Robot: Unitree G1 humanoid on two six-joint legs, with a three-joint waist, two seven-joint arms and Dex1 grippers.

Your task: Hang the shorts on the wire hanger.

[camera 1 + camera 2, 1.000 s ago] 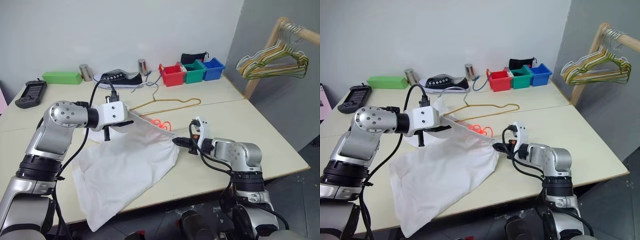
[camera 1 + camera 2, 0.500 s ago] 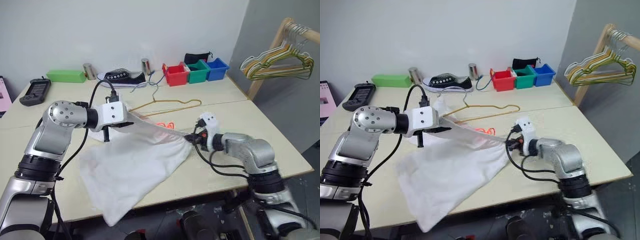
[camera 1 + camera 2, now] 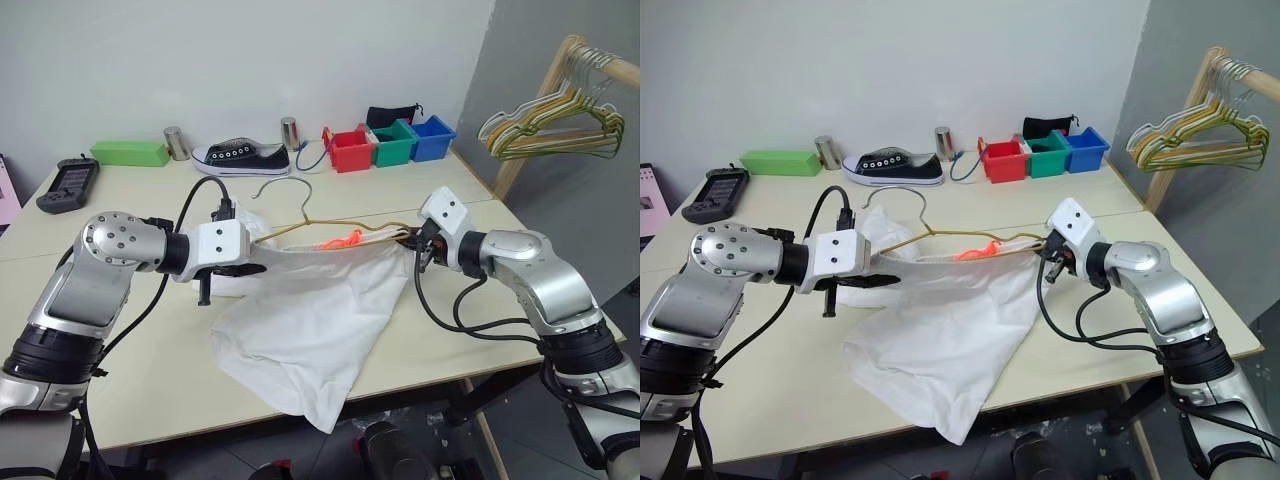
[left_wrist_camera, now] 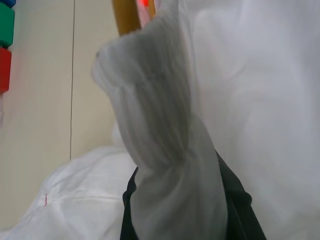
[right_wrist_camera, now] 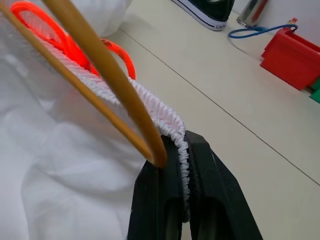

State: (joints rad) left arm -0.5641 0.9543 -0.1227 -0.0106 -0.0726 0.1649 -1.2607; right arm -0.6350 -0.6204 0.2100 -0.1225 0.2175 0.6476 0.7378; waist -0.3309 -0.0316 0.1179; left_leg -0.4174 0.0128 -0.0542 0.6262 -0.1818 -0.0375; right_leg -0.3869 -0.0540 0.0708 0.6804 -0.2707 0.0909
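R gripper point(image 5: 182, 150) pinched on gathered waistband of the shorts point(image 5: 60, 180) — white fabric spreads away from fingers, orange-red cord point(image 5: 45, 25) looped at waistband. The wire hanger point(image 5: 107, 70), tan-gold, runs alongside waistband w/ its end corner at the fingertips. Beyond, on tabletop point(image 5: 240, 115): red bin point(image 5: 290, 55), blue cable point(image 5: 260, 31), black sneaker point(image 5: 210, 10) — well apart.

Head stereo pair looks forward and down over my arms across the table point(image 3: 130, 360) to the back wall; both eyes share nearly the whole scene, slightly offset sideways. Left wrist camera sits very close along my left gripper point(image 4: 187, 212), facing the shorts point(image 4: 165, 130). Right wrist camera, equally close, looks along my right gripper point(image 5: 186, 190) at the hanger point(image 5: 107, 75), tabletop beyond.
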